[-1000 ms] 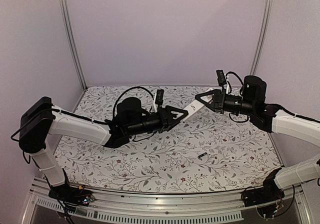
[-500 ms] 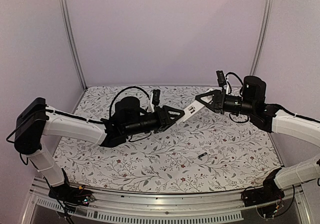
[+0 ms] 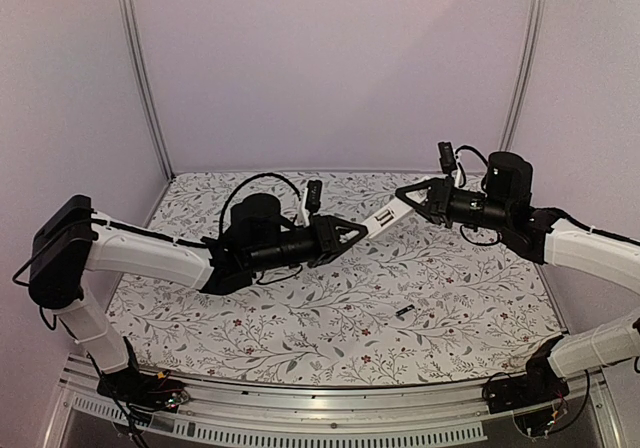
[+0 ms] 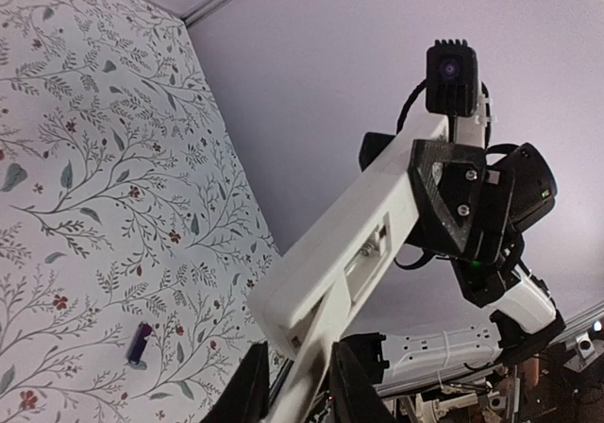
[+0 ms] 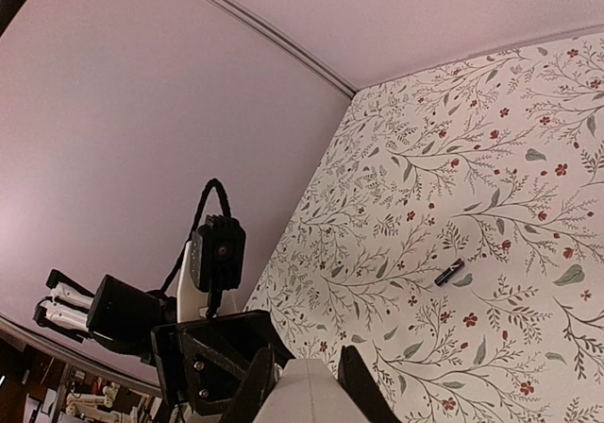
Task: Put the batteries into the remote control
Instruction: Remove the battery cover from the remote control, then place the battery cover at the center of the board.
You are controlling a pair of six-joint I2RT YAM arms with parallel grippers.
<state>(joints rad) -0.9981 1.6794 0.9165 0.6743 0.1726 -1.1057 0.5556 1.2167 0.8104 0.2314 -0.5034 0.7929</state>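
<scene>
While the right gripper (image 3: 402, 196) pinches the remote (image 3: 384, 216) aloft and the left gripper (image 3: 360, 229) flanks its other end, clamped or not I cannot tell, one battery (image 3: 404, 311) lies on the table (image 3: 300, 333) below the remote, unloaded; second battery unseen.

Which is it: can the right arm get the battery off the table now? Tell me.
Probably not yet: the right gripper is shut on the remote control, held aloft with the left gripper at its other end. The battery lies uncovered on the table, so the way looks free once it lets go.
</scene>
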